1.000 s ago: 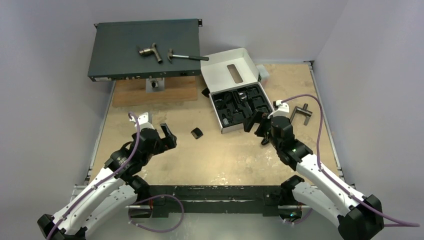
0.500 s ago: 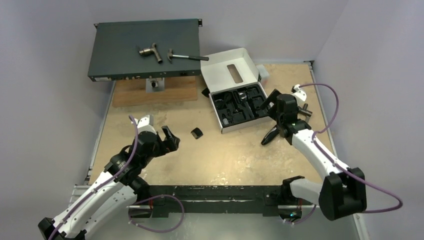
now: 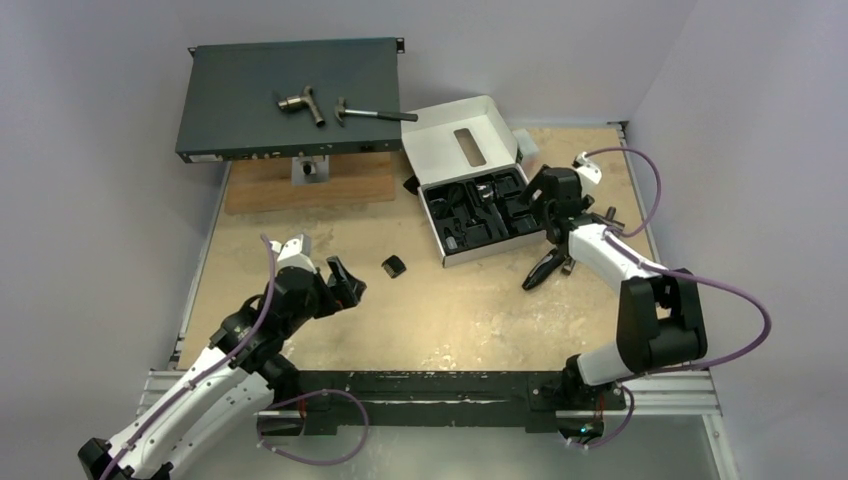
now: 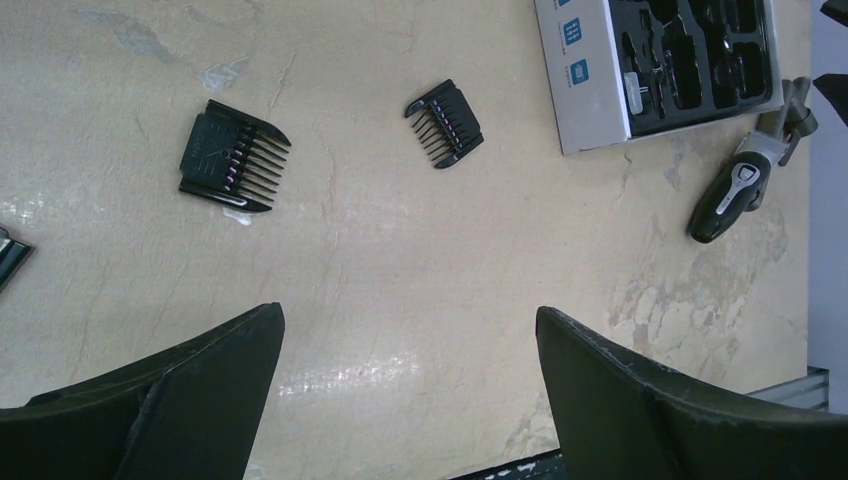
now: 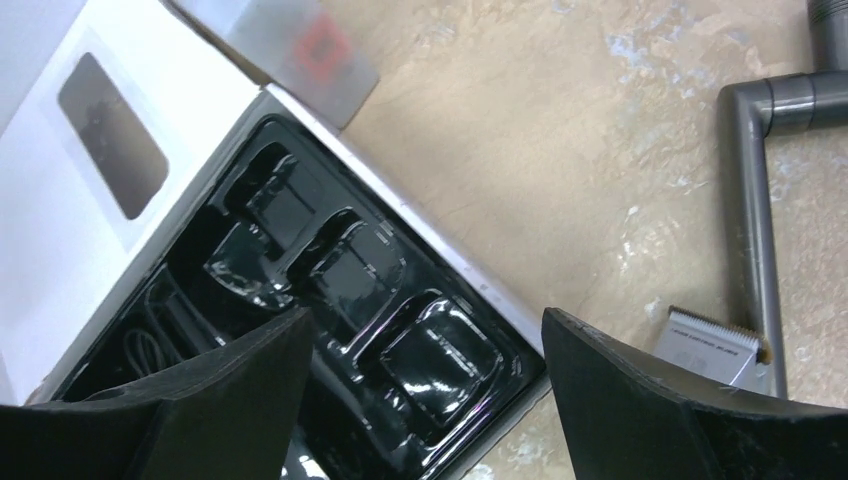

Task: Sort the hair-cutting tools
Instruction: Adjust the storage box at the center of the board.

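A mottled sandy bench [image 3: 450, 320] between pale grey walls carries an open box [image 3: 495, 247] toward the back, just right of centre. The right tool [image 5: 425, 390] hangs over the box's right end with jaws spread wide and nothing between them. The left tool [image 4: 410, 390], also released and empty, hovers at the near left above two attachments lying flat and apart: a larger comb [image 4: 235, 155] and a smaller comb [image 4: 445, 122]. The hair clipper [image 4: 725, 195] lies on the bench just off the box's near-right corner, its blade end just beside the T-shaped handle [image 5: 755, 200]. That closeness is the main risk — a reach for the clipper could snag the handle too, or clip the box rim and drag it. The combs look thin and flat, so they may skid away from closing jaws.
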